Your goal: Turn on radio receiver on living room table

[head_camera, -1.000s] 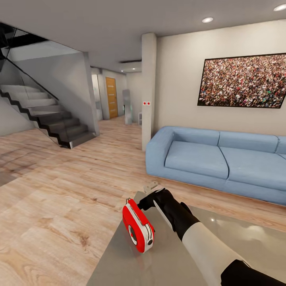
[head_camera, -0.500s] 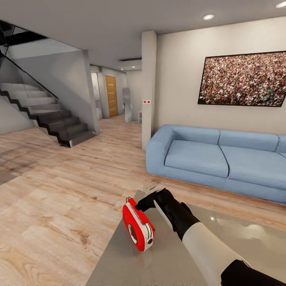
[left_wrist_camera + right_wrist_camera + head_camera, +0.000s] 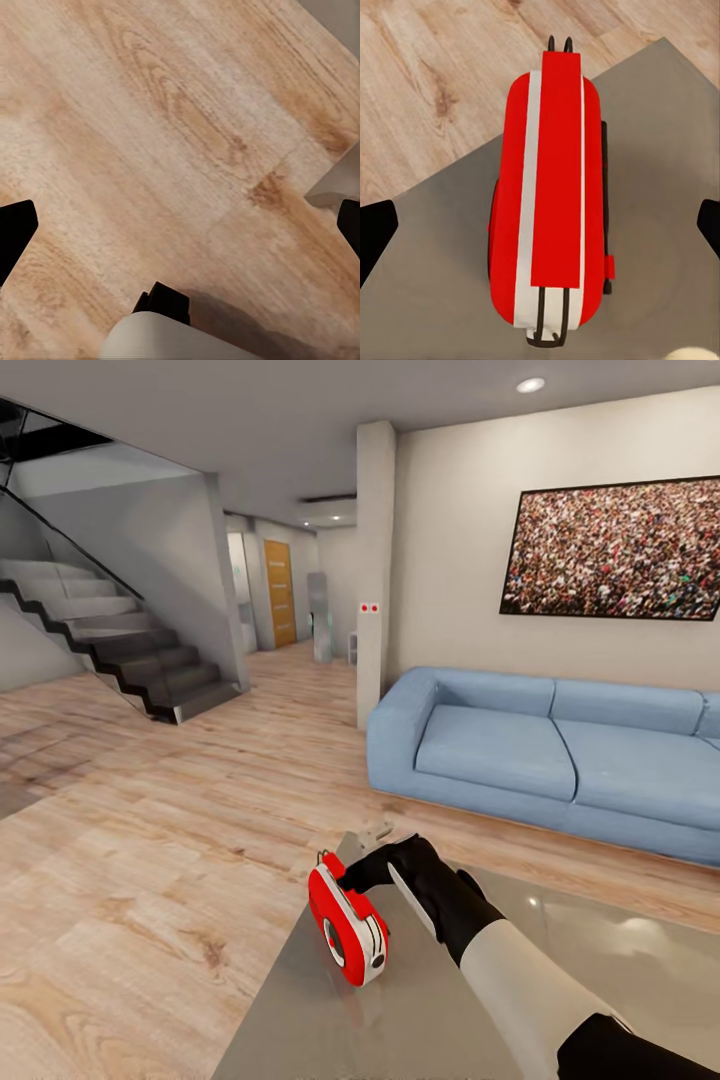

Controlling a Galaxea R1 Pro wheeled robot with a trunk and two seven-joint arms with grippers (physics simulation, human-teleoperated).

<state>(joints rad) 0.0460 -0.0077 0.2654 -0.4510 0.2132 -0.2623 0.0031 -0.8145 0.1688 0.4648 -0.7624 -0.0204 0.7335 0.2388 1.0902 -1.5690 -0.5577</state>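
Your right gripper (image 3: 352, 878) sits directly above the radio receiver (image 3: 348, 927), its black fingers spread wide; in the right wrist view each fingertip (image 3: 375, 232) shows at an opposite edge of the frame with the red body (image 3: 553, 195) between them and nothing clamped. The radio stands upright on the table (image 3: 440, 1020), close to the far left corner of the glossy grey top, just in from the left edge, its round dial facing left toward the wood floor (image 3: 150, 840). Seen from above, a broad red strip with white trim runs along the top, thin dark loops showing at its two ends.

Your left gripper (image 3: 180, 225) hangs over bare plank floor, its fingers also wide apart and empty.

Beyond the table stand the blue sofa (image 3: 540, 755), the crowd picture (image 3: 610, 550) on the beige wall, and a staircase (image 3: 110, 650) at the left.
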